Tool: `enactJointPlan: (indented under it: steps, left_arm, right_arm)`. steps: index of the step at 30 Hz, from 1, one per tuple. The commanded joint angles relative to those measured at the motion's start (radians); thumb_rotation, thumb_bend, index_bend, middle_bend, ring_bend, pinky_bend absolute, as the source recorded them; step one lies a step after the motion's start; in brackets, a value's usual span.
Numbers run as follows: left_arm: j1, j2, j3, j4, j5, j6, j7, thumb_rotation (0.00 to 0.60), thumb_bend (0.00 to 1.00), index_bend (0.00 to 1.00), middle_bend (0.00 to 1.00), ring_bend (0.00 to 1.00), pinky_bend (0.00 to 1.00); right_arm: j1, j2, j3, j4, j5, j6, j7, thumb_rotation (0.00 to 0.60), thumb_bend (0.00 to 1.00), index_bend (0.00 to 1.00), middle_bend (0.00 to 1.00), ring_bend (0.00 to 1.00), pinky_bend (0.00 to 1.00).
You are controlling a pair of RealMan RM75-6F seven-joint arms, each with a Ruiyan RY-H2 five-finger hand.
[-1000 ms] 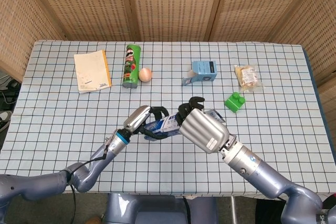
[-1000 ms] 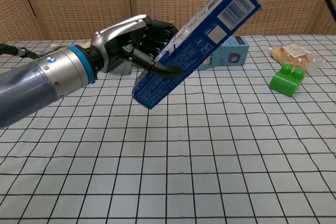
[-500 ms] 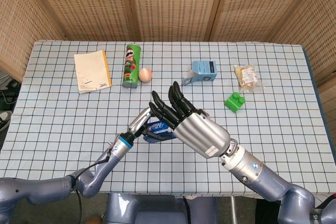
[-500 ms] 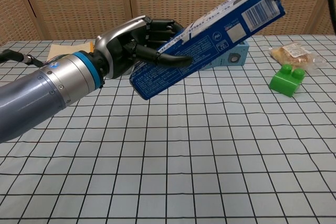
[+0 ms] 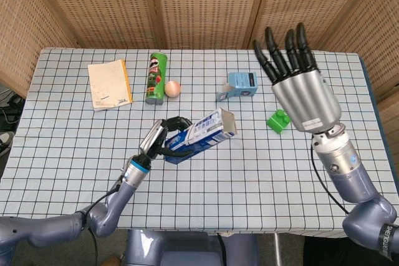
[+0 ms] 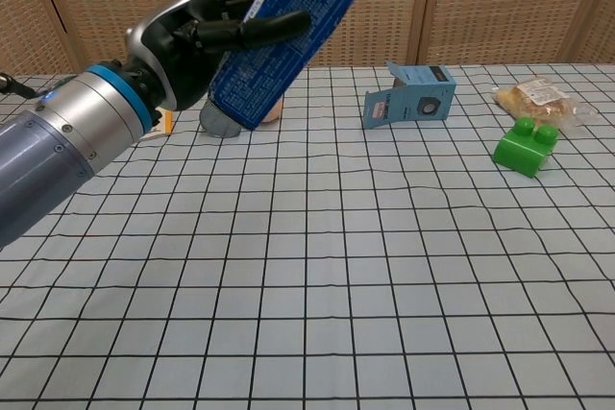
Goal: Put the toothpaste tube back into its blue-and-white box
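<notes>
One blue-and-white box is in view, gripped near its lower end by the left robot hand, whose fingers wrap its sides; the box is lifted clear of the tabletop and tilted, its open flap end pointing up and to the right. The toothpaste tube itself cannot be made out, so whether it sits inside the box cannot be told. The right robot hand holds nothing, fingers straight and spread, raised high with its back to the head camera.

Farther back lie one green block, one small light-blue carton with a flap open, one wrapped snack, one egg, one green crisps can lying down just beside the egg, and one notebook.

Half a second ago the right robot hand hung over the box's upper end; now it is well apart from it. In the chest view the box stands higher and steeper than before.
</notes>
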Motion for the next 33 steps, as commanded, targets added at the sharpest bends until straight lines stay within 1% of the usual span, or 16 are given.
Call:
enactJointPlan:
  steps: [1, 6, 7, 10, 12, 15, 18, 22, 23, 27, 30, 33]
  left_arm:
    - [0.018, -0.006, -0.013, 0.005, 0.002, 0.029, -0.023, 0.6, 0.13, 0.63, 0.49, 0.56, 0.52]
    - [0.021, 0.016, 0.004, 0.02, 0.019, 0.022, 0.004, 0.6, 0.13, 0.63, 0.49, 0.56, 0.52]
    - [0.023, 0.021, 0.013, 0.026, 0.028, 0.023, 0.015, 0.6, 0.13, 0.63, 0.49, 0.56, 0.52]
    - [0.028, 0.043, 0.044, 0.047, 0.053, 0.019, 0.046, 0.6, 0.13, 0.63, 0.49, 0.56, 0.52]
    - [0.031, 0.055, 0.061, 0.063, 0.065, 0.014, 0.066, 0.6, 0.13, 0.63, 0.49, 0.56, 0.52]
    - [0.038, 0.084, 0.106, 0.106, 0.09, -0.005, 0.109, 0.6, 0.13, 0.63, 0.49, 0.56, 0.52]
    - [0.047, 0.1, 0.14, 0.155, 0.104, -0.014, 0.144, 0.6, 0.13, 0.63, 0.49, 0.56, 0.52]
    - [0.067, 0.107, 0.19, 0.243, 0.116, -0.029, 0.167, 0.6, 0.13, 0.63, 0.49, 0.56, 0.52]
    - [0.076, 0.105, 0.213, 0.28, 0.118, -0.043, 0.18, 0.6, 0.13, 0.63, 0.49, 0.56, 0.52]
    - [0.081, 0.082, 0.244, 0.36, 0.139, -0.045, 0.189, 0.6, 0.13, 0.63, 0.49, 0.56, 0.52]
    - [0.082, 0.063, 0.263, 0.416, 0.153, -0.052, 0.221, 0.6, 0.13, 0.63, 0.49, 0.56, 0.52]
    - [0.085, 0.039, 0.271, 0.46, 0.153, -0.057, 0.227, 0.6, 0.14, 0.63, 0.49, 0.56, 0.52]
  right_arm:
    - [-0.034, -0.008, 0.009, 0.041, 0.084, 0.012, 0.055, 0.6, 0.0, 0.07, 0.17, 0.22, 0.16]
    - [-0.074, -0.027, 0.003, 0.008, 0.23, -0.027, 0.204, 0.6, 0.0, 0.09, 0.18, 0.2, 0.11]
    - [-0.085, -0.03, -0.001, -0.001, 0.264, -0.046, 0.255, 0.6, 0.0, 0.1, 0.18, 0.2, 0.1]
    - [-0.112, -0.031, -0.022, 0.007, 0.305, -0.107, 0.393, 0.6, 0.0, 0.11, 0.19, 0.19, 0.1]
    - [-0.127, -0.035, -0.045, 0.03, 0.298, -0.14, 0.46, 0.6, 0.0, 0.12, 0.19, 0.19, 0.09]
    - [-0.155, -0.053, -0.096, 0.094, 0.251, -0.179, 0.562, 0.6, 0.0, 0.12, 0.19, 0.19, 0.08]
    - [-0.183, -0.081, -0.144, 0.153, 0.208, -0.201, 0.647, 0.6, 0.0, 0.12, 0.2, 0.19, 0.08]
    - [-0.221, -0.135, -0.21, 0.245, 0.134, -0.225, 0.776, 0.6, 0.0, 0.12, 0.2, 0.19, 0.08]
    - [-0.235, -0.155, -0.233, 0.27, 0.12, -0.233, 0.804, 0.6, 0.0, 0.12, 0.2, 0.19, 0.08]
    - [-0.256, -0.197, -0.263, 0.339, 0.064, -0.222, 0.874, 0.6, 0.0, 0.12, 0.21, 0.19, 0.08]
    - [-0.263, -0.215, -0.279, 0.37, 0.043, -0.225, 0.899, 0.6, 0.0, 0.12, 0.21, 0.19, 0.08]
    - [-0.268, -0.228, -0.288, 0.393, 0.026, -0.227, 0.913, 0.6, 0.0, 0.12, 0.21, 0.19, 0.08]
